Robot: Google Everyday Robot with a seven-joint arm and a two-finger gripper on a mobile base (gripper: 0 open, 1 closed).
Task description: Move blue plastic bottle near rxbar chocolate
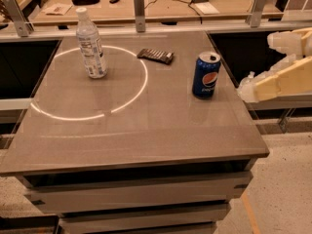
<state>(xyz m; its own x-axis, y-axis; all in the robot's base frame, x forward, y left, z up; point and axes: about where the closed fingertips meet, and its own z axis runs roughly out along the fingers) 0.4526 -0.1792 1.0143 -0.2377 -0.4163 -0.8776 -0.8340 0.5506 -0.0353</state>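
- A clear plastic bottle (pixel 91 45) is seen standing upright toward the far left corner of the bench (pixel 146 135), with its white cap on and a white label with bluish print wrapped round its middle.
- The bottle's walls are see-through, but whether any liquid is held inside cannot be told.
- A thin dark-wrapped snack bar (pixel 155 56) is laid flat near the middle of the far edge. It is apart from the bottle, on the bottle's right.
- A blue soda can (pixel 205 75) is stood upright near the right edge. Its silver top is turned up, and what it holds is hidden.
- A bright ring of light (pixel 73 116) is cast on the left half of the bench top. The bottle is enclosed by it, while the bar lies just outside its far right arc.
- The gripper (pixel 246 88) is held off the right edge of the bench, just beside the can but not touching it, on a cream-coloured arm (pixel 287 77) reaching in from the right.
- The gripper is wide apart, and nothing is seen held in it.
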